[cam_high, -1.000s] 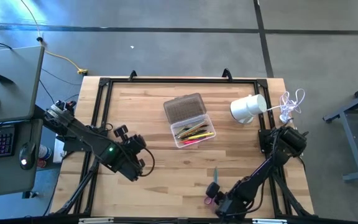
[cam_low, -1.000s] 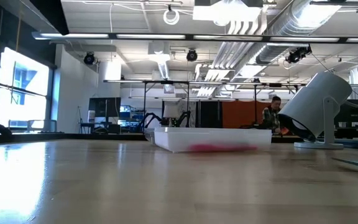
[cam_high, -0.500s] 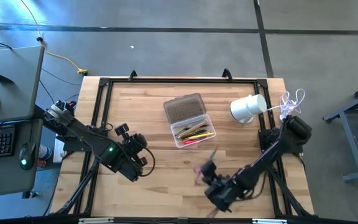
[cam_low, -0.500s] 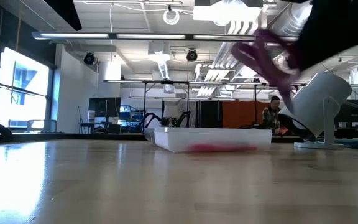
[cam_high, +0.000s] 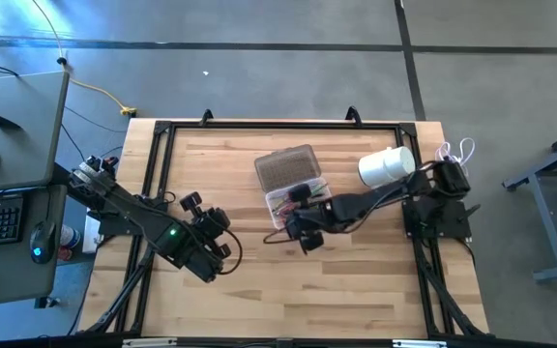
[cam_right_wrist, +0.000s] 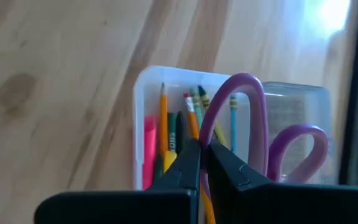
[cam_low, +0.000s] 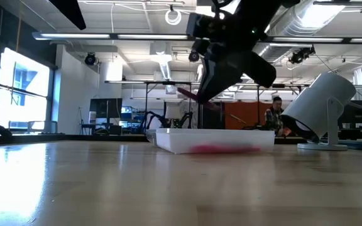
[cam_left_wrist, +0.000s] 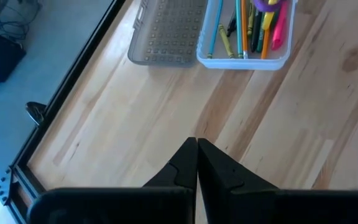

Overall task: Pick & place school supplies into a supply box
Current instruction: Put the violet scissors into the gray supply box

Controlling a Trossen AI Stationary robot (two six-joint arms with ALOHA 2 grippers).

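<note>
My right gripper hangs over the supply box, shut on the purple-handled scissors. The box is a clear tray holding orange, yellow, green and pink pencils and pens. Its textured grey lid lies open on the far side. In the low view the right gripper is above the box. My left gripper is shut on nothing and waits over bare wood toward the table's near-left. My right gripper pinches the scissors between its two fingers where the purple handle loops begin. The blades are hidden behind the fingers. The fingers slant down from the table's right side. The scissors are lifted clear above the box, with both loops reaching out past the fingertips.
A white cylindrical object lies on the table to the right of the box, and it also shows in the low view. A white cable bundle sits at the far-right corner. A black frame borders the tabletop. Bare wood lies near and left of the box.
My right gripper rose from the table's near edge with the scissors. It carried them toward the far-left until they were over the supply box. The scissors, which lay on the wood a second ago, are now lifted clear above the tray.
</note>
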